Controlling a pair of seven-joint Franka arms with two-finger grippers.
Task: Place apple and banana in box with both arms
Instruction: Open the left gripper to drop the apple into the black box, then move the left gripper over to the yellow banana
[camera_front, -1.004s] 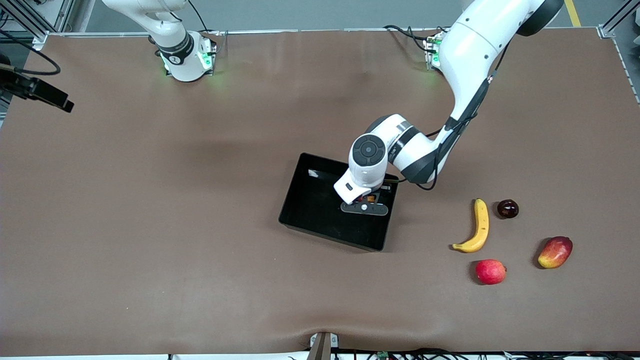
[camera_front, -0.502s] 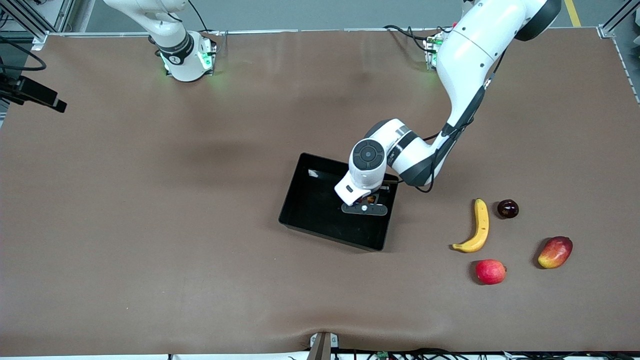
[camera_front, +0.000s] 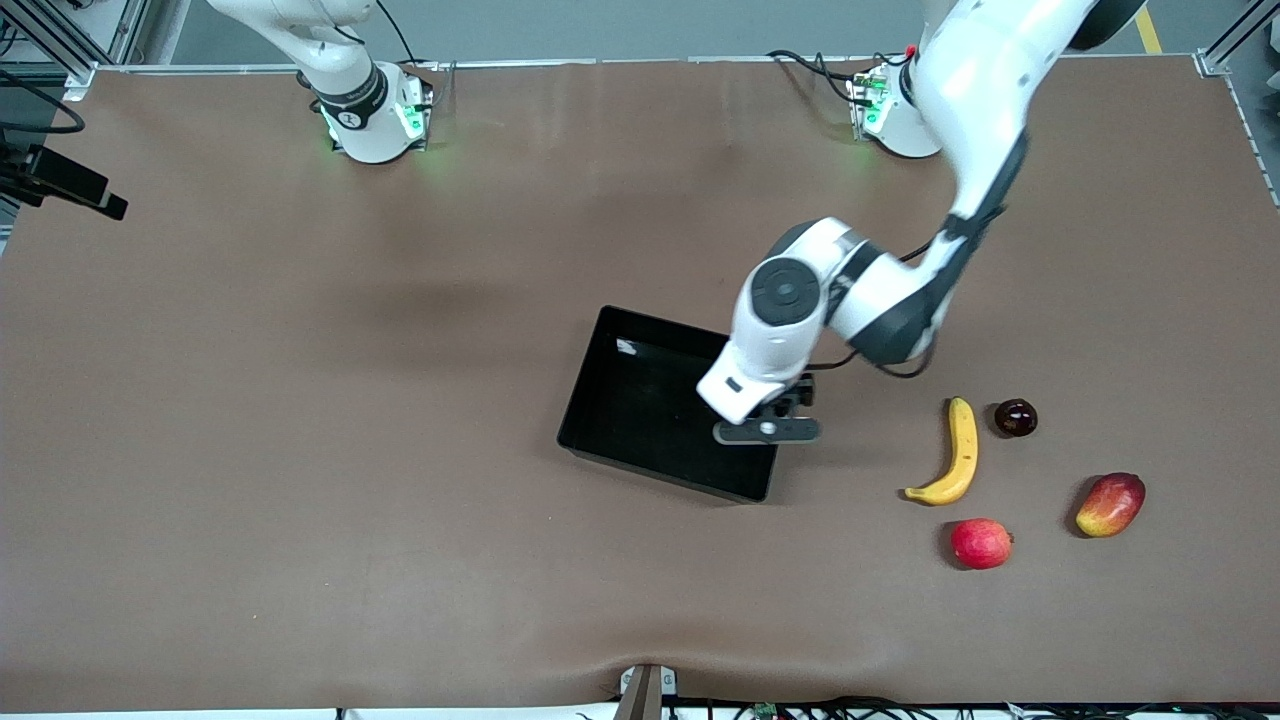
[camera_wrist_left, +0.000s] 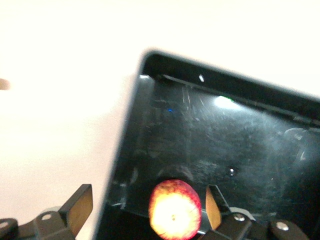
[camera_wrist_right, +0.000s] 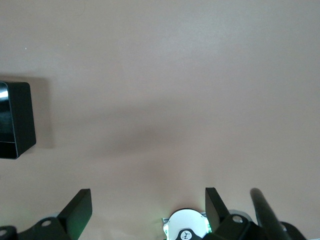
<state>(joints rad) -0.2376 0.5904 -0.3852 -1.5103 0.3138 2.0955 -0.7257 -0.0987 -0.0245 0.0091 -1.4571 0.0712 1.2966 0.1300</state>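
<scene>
Left hand (camera_front: 768, 431), fingers spread and empty, over the box (camera_front: 610, 420) edge; banana (camera_front: 955, 455) lies frame-right, long axis near-vertical; right hand (camera_wrist_right: 145, 210) open.

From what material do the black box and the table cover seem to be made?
The box looks like glossy black plastic: in the left wrist view its floor shows bright reflections and fine scratches, and its walls are thin and low. The table cover looks like a matte brown soft sheet, perhaps rubber or vinyl: it has gentle waves and no shine. Neither is certain.
</scene>
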